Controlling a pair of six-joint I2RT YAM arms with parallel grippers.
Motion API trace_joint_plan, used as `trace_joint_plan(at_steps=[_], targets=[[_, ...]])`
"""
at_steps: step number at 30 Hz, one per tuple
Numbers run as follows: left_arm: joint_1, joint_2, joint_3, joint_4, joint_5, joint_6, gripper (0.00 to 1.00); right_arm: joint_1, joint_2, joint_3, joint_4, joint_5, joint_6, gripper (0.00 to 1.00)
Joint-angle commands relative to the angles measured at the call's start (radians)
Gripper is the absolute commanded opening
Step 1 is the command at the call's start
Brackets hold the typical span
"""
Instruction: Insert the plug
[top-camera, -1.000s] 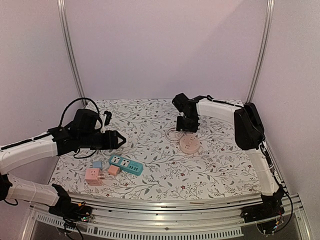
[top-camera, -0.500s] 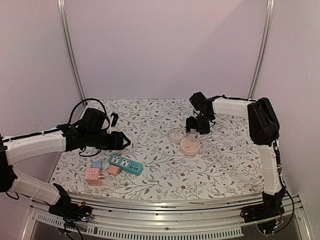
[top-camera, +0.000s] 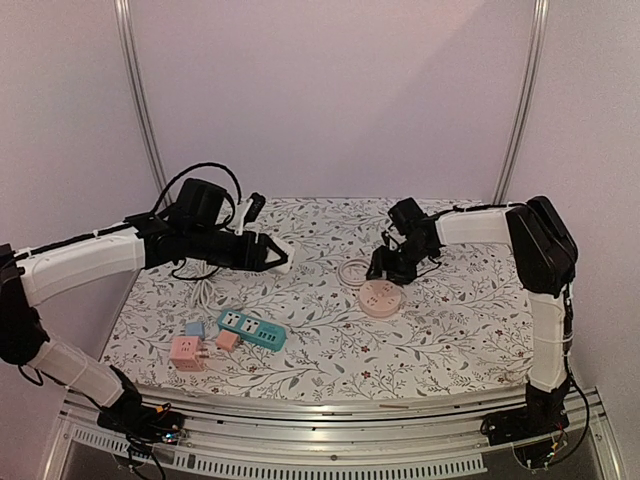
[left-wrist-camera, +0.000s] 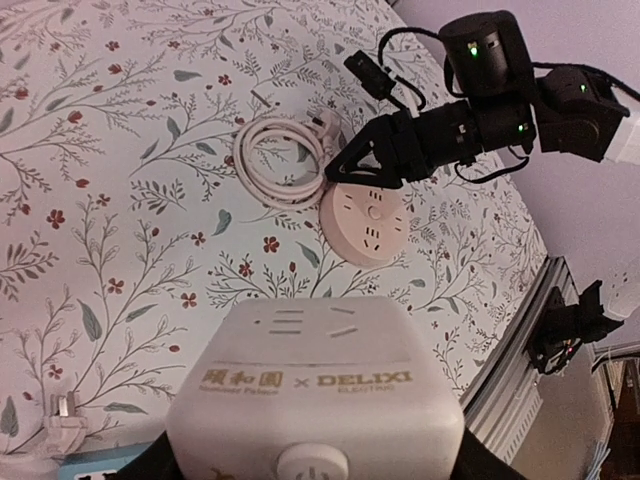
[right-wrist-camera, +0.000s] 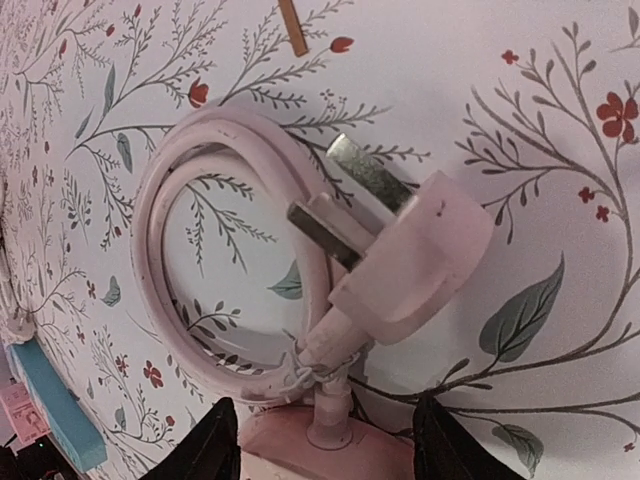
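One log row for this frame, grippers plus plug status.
left gripper: shut on white socket cube, held aloft | right gripper: shut on edge of pink round socket, beside plug and coiled cord | plug: not inserted

plug (right-wrist-camera: 410, 255): glossy pink plastic | prongs (right-wrist-camera: 365, 172): dull metal | cube socket (left-wrist-camera: 315, 395): smooth white plastic

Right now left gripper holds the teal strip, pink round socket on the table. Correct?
No: the left gripper holds a white cube socket, per the left wrist view. The teal strip lies on the table, like the pink round socket.
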Motion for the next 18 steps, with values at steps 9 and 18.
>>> trace_joint_plan(at_steps=[9, 18], targets=[[-0.070, 0.045, 0.077, -0.102, -0.003, 0.069, 0.00, 0.146, -0.159, -0.232, 0.175, 0.026, 0.253, 0.59], [-0.122, 0.039, 0.074, -0.144, -0.106, 0.133, 0.00, 0.168, -0.112, -0.200, 0.203, 0.017, 0.254, 0.58]])
